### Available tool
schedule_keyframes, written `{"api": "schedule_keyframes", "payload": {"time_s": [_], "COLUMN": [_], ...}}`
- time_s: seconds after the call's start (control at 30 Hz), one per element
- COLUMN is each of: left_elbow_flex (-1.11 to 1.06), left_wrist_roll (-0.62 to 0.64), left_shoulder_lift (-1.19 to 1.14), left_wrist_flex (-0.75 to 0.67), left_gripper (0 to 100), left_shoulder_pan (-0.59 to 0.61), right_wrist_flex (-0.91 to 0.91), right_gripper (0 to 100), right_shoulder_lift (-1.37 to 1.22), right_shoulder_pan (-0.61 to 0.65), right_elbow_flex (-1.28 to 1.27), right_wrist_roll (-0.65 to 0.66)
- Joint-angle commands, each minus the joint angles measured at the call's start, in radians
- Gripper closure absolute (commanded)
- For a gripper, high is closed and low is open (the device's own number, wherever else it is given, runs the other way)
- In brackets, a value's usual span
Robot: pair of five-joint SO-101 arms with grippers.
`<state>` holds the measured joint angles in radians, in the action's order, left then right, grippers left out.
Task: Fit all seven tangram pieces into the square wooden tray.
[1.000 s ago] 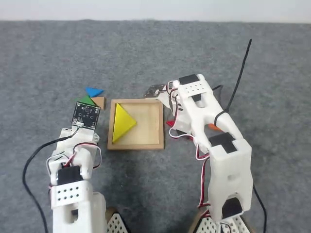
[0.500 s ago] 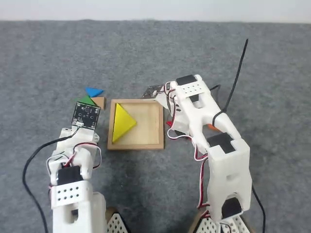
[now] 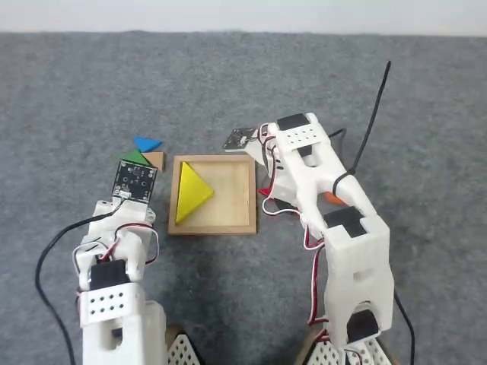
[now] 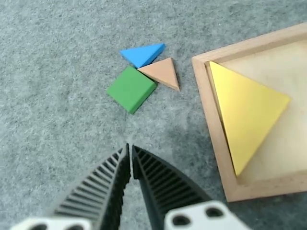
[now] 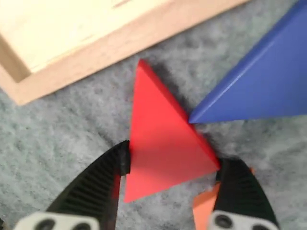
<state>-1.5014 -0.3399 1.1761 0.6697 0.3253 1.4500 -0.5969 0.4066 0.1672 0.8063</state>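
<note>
Red triangle (image 5: 160, 143) lies on the grey table, pinched between the right gripper's (image 5: 172, 163) fingers, just outside the wooden tray (image 5: 120, 38) (a dark blue triangle's (image 5: 259, 86) tip touches it). The left gripper (image 4: 130, 153), fingers together, hovers near the green square (image 4: 131, 88). The yellow triangle (image 4: 244, 110) lies along the tray's left edge.
</note>
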Motion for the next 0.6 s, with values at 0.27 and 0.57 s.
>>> {"api": "schedule_keyframes", "payload": {"time_s": [0.27, 0.57], "left_elbow_flex": [0.010, 0.010], "left_wrist_roll": [-0.009, -0.009], "left_shoulder_lift": [0.021, 0.021], "left_wrist_flex": [-0.015, -0.015], "left_gripper": [99, 99], "left_shoulder_pan": [-0.002, -0.002], "right_wrist_flex": [0.070, 0.070], "right_gripper": [79.7, 79.7], "right_shoulder_lift": [0.076, 0.203], "right_shoulder_pan": [0.010, 0.018], "right_elbow_flex": [0.020, 0.021], "right_wrist_roll": [-0.015, -0.315]}}
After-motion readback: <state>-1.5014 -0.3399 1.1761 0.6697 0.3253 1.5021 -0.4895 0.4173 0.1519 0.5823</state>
